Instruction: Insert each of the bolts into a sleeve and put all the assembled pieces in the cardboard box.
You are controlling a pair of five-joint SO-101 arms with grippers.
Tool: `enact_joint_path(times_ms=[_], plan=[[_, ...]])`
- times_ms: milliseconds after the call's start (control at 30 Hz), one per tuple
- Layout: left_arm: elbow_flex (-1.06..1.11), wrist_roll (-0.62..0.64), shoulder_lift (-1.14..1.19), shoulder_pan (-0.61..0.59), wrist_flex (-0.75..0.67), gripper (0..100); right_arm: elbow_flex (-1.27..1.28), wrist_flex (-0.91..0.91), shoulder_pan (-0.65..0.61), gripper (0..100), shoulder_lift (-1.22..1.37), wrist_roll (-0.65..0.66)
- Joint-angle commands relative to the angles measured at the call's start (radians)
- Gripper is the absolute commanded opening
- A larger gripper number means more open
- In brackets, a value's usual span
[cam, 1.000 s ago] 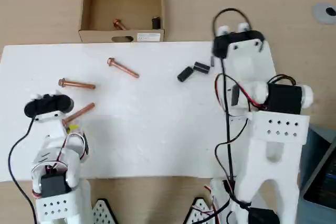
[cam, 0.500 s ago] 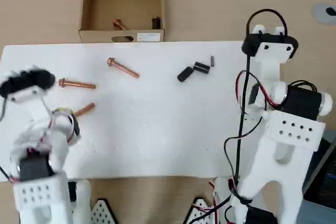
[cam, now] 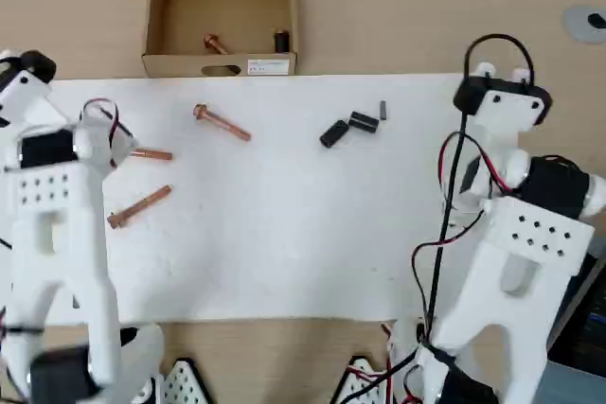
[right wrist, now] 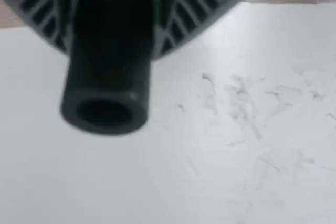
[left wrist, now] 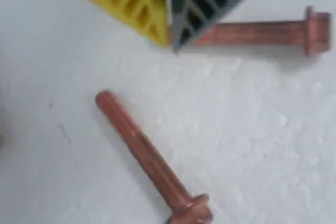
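Note:
Three copper bolts lie on the white mat [cam: 284, 234]: one at the back [cam: 222, 123], one partly under my left arm [cam: 151, 153], one nearer the front [cam: 139, 206]. My left gripper [left wrist: 170, 38] is shut, with nothing in it, and its tip hangs just over a bolt [left wrist: 252, 32]; a second bolt [left wrist: 147, 156] lies beside it. Two black sleeves [cam: 333, 133] [cam: 364, 121] lie at mid-mat. Over the mat's right side, my right gripper [right wrist: 113, 19] is shut on a black sleeve [right wrist: 107, 77] with its open end showing. The cardboard box [cam: 156, 16] holds a bolt [cam: 215, 43] and a sleeve [cam: 281, 41].
A small grey pin [cam: 383, 111] lies beside the loose sleeves. The box stands just past the mat's back edge. My right arm's white body [cam: 516, 234] covers the mat's right edge, and cables hang along it. The mat's middle and front are bare.
My left arm has swung from the front left up to the back left, over the bolts. My right arm has moved right, away from the two loose sleeves.

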Motion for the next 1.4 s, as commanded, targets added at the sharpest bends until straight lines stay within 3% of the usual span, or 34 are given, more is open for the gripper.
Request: enact_joint_path(times_ms=[0,433,667,933,1367], plan=[[-0.120,0.092,0.113,0.014,-0.005,0,-0.002,0.011,0.028,1.0,-0.033,-0.008],[-0.379,0.253,0.499,0.011,0.002,2,-0.002,0.009,0.028,1.0,-0.033,-0.008],[-0.506,0.334,0.625,0.014,0.129,21,-0.002,-0.005,0.025,1.0,-0.033,-0.008],[-0.601,0.345,0.713,-0.009,0.149,21,-0.002,-0.005,0.021,1.0,-0.033,-0.002],[-0.605,0.345,0.817,-0.084,0.120,12,-0.002,-0.005,0.022,1.0,-0.033,0.000]])
